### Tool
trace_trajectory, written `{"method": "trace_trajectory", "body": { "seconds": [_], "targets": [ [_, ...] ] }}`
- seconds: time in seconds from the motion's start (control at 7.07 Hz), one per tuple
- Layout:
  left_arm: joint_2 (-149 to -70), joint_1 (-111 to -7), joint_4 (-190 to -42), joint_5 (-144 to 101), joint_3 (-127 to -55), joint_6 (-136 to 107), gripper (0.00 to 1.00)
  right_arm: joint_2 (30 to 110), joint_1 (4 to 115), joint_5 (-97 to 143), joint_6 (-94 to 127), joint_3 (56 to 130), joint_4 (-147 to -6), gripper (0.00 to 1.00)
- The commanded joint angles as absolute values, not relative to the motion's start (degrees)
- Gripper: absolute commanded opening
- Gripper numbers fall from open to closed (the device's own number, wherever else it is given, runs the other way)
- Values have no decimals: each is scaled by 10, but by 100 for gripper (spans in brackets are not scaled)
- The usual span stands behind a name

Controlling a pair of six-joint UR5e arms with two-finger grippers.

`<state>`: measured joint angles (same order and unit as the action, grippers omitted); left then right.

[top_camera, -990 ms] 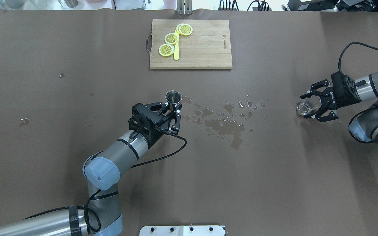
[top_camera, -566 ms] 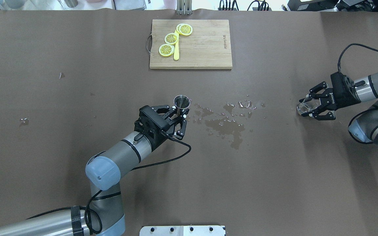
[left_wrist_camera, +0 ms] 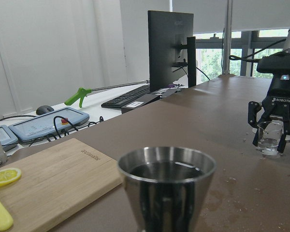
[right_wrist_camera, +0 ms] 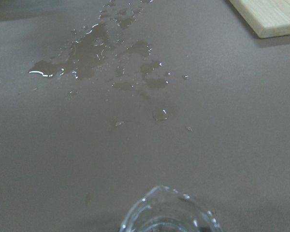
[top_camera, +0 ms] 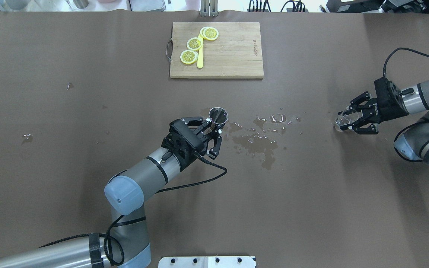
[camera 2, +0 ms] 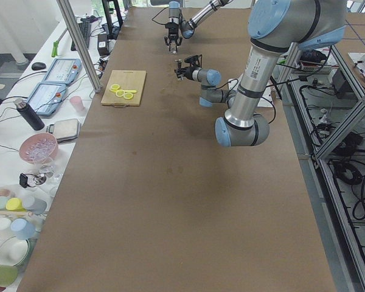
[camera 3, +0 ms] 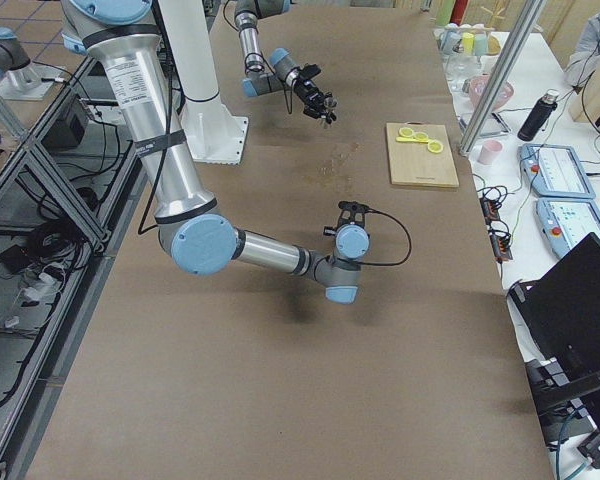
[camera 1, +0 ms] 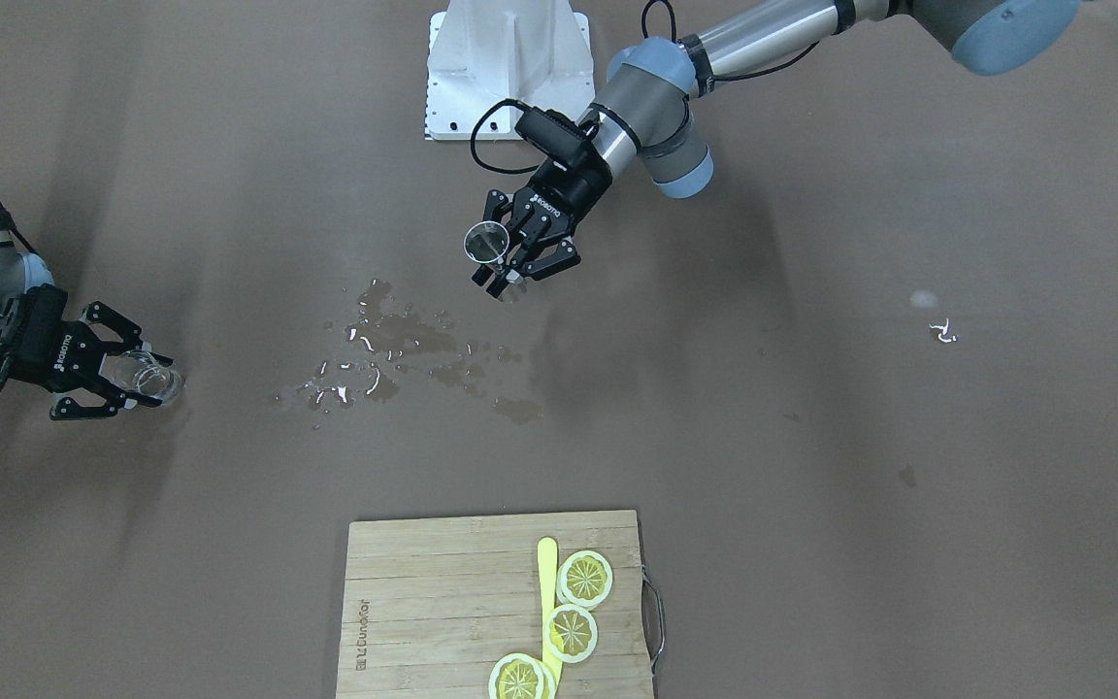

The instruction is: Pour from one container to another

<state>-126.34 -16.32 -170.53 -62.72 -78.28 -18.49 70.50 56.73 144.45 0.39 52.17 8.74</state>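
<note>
My left gripper [top_camera: 213, 130] is shut on a small steel cup [top_camera: 218, 114] and holds it upright above the table's middle, just left of the spill. Dark liquid shows inside the cup [left_wrist_camera: 166, 186] in the left wrist view. From the front, the cup [camera 1: 486, 241] sits at the tip of the left gripper [camera 1: 512, 264]. Far to the right, my right gripper [top_camera: 348, 121] is shut on a clear glass [top_camera: 342, 120] low over the table. The glass [left_wrist_camera: 270, 137] looks upright; only its rim [right_wrist_camera: 169, 215] shows in the right wrist view.
A wet spill [top_camera: 259, 139] spreads across the brown table between the two grippers. At the far middle lies a wooden cutting board [top_camera: 233, 56] with lemon slices [top_camera: 194, 44] and a yellow knife [top_camera: 200, 57]. The robot's white base plate [top_camera: 207, 261] is at the near edge.
The left gripper has carried the steel cup to the right, toward the spill. The right gripper's fingers have drawn in onto the clear glass and shifted slightly farther away.
</note>
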Motion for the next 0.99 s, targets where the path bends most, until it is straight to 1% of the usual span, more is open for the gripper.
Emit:
{"method": "trace_trajectory", "body": {
  "seconds": [0.0, 0.28, 0.42, 0.71, 0.85],
  "targets": [
    [-1274, -164, -1725, -654, -768, -162, 0, 703, 569, 1442, 42, 548, 71, 0],
    [-1277, -167, -1724, -645, -766, -141, 0, 695, 570, 1440, 42, 562, 53, 0],
    [-1278, -171, -1724, -646, -758, -135, 0, 696, 570, 1437, 37, 584, 24, 0],
    [-1293, -174, -1725, -653, -758, -108, 0, 702, 584, 1420, 28, 645, -41, 0],
    [-1307, -174, -1724, -656, -751, -108, 0, 709, 586, 1402, -6, 687, -96, 0]
  ]
}}
